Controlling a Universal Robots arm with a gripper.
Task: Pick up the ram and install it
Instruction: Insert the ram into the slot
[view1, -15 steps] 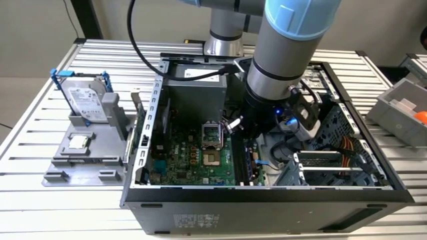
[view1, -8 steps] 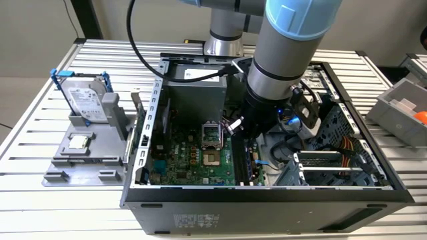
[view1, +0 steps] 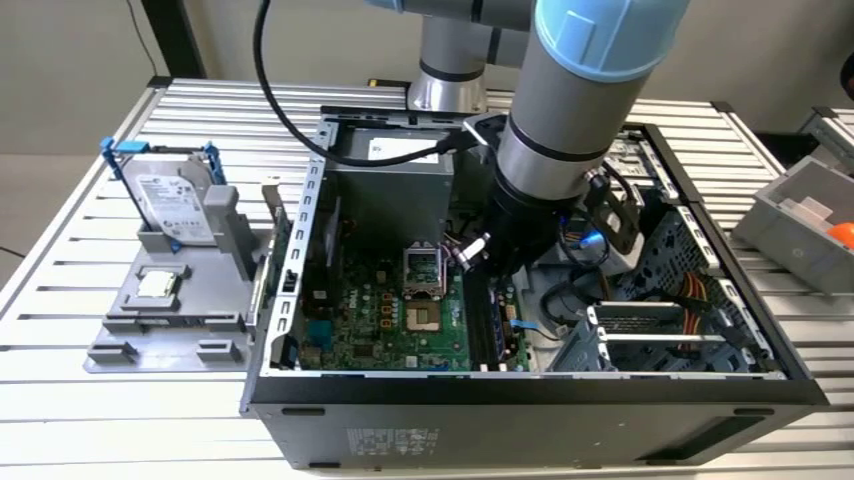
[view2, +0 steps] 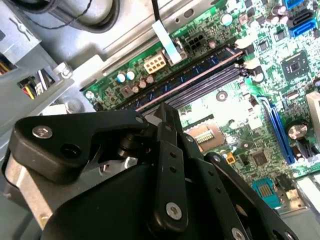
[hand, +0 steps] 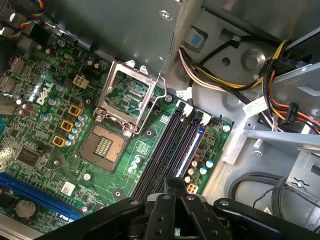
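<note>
Four slots (hand: 172, 142) are lying under the end effector (hand: 173, 184), which is clenching shut just above them; the ram (view2: 190, 81) is apparently standing edge-on in one slot, probably for pressing home.

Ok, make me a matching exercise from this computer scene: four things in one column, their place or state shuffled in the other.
Things:
1. hard drive
2. processor socket
3. memory slots
4. grey bin

Place or state:
A. outside the case, at the exterior view's right, something orange inside
B. on the motherboard, metal frame swung open
C. in a blue-framed holder, at the exterior view's left
D. long and black, lying side by side

Pairs: 1-C, 2-B, 3-D, 4-A
</note>
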